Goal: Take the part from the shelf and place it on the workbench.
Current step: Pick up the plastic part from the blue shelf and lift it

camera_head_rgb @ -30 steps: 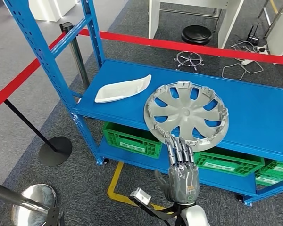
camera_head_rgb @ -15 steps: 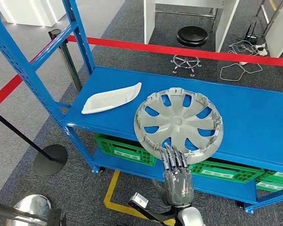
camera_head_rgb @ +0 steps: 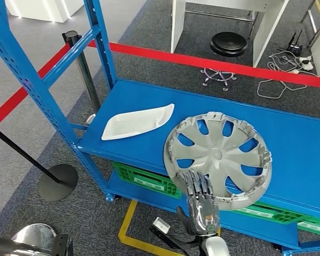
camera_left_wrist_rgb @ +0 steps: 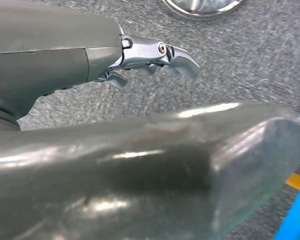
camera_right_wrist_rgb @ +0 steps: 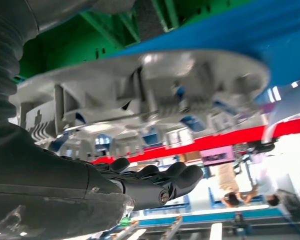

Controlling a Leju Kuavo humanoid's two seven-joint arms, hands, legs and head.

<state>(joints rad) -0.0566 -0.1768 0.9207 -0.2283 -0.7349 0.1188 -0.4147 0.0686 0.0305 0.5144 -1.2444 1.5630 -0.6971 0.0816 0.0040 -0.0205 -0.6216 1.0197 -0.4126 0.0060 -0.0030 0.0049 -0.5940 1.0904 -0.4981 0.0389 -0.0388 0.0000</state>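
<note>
1 grey hubcap point(camera_head_rgb: 218, 160) lies flat on the blue shelf point(camera_head_rgb: 295, 138), near edge overhanging the front. Right hand point(camera_head_rgb: 201, 205) sits at that edge w/ fingers point(camera_head_rgb: 197, 184) spread over the rim, not clamped. Also 1 white trim piece point(camera_head_rgb: 137, 121) beside it; left hand point(camera_left_wrist_rgb: 103, 60) loose over carpet, holding nothing.

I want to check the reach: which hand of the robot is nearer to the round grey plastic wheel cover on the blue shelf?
Right. The right hand has its fingers at the near rim of the round grey plastic wheel cover. The left hand hangs over the grey carpet floor, away from it.
</note>
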